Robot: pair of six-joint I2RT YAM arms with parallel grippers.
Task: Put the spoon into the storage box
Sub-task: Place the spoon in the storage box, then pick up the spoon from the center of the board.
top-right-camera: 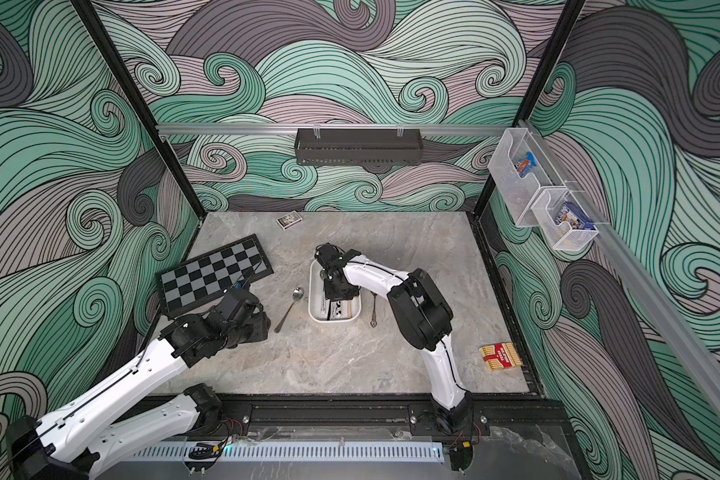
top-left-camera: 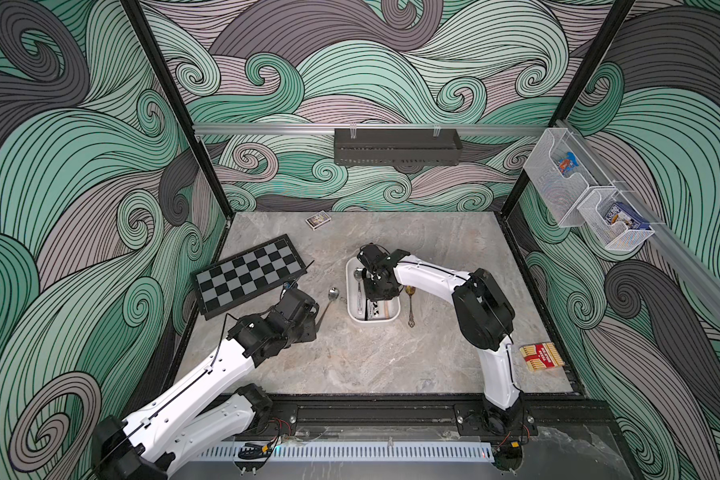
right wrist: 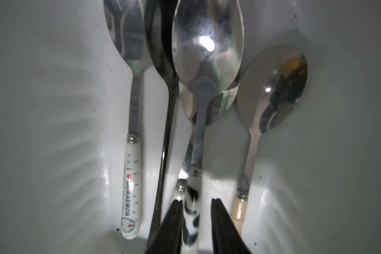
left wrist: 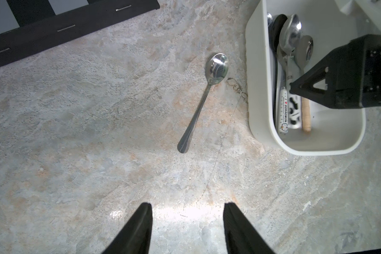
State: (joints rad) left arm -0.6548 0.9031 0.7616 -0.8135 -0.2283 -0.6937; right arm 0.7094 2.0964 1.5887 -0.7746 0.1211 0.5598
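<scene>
Fingers (right wrist: 172, 224) of right gripper (right wrist: 196, 200) straddling handle of cow-patterned spoon (right wrist: 199, 132) inside storage box (left wrist: 260, 99), slightly parted, gripping nothing. Risk: finger snagging handle while rising, dragging spoon out. Empty left gripper (left wrist: 187, 204) gaping near storage box.

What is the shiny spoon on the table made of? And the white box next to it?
The spoon looks like polished metal, probably stainless steel: silver all over, with mirror reflections in its bowl. The storage box looks like smooth white plastic, slightly glossy, with rounded moulded corners; the look alone cannot prove it.
</scene>
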